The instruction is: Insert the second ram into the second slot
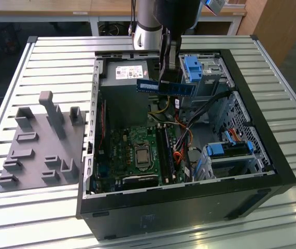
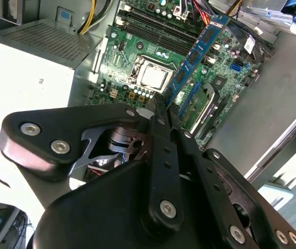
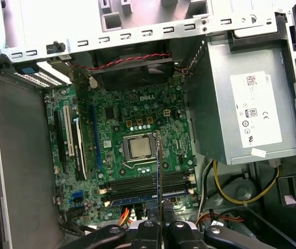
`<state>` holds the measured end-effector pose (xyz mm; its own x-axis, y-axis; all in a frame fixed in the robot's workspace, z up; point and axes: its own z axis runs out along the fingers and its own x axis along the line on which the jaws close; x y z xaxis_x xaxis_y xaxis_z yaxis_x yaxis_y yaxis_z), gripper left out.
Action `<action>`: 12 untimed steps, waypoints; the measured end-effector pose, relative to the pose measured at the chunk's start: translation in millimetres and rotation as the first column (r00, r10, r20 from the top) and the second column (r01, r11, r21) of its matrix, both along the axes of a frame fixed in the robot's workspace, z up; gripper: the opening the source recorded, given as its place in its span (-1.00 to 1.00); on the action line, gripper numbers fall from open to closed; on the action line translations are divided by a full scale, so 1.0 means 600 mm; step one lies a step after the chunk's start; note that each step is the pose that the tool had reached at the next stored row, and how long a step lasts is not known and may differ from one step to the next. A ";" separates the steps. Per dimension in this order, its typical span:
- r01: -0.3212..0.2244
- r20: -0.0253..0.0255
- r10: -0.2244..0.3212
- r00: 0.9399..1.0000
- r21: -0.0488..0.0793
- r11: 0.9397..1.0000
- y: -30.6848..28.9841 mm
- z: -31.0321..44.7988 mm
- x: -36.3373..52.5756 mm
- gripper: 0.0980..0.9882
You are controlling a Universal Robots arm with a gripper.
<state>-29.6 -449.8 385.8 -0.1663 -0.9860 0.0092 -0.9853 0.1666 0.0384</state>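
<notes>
- The gripper (image 1: 169,78) is clenched on the ram (image 1: 166,86), pinching its upper edge so the contact edge hangs free.
- The ram hangs in the air over the open case (image 1: 280,166), well above the motherboard (image 1: 129,148).
- In the first wrist view the ram (image 3: 158,171) appears crosswise to the slots (image 3: 137,182), so it is judged not yet aligned.

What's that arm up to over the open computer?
The arm's gripper grips a ram stick and holds it in the air above the open computer case. The stick hangs over the motherboard, not yet in a slot. Another blue stick looks already seated there.
</notes>
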 end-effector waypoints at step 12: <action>0.023 0.000 -0.023 1.000 0.000 1.000 0.0000 0.000 0.000 -0.91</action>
<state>-29.6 -449.8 385.8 -0.1893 -0.9819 0.0092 -0.9811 0.1895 0.0384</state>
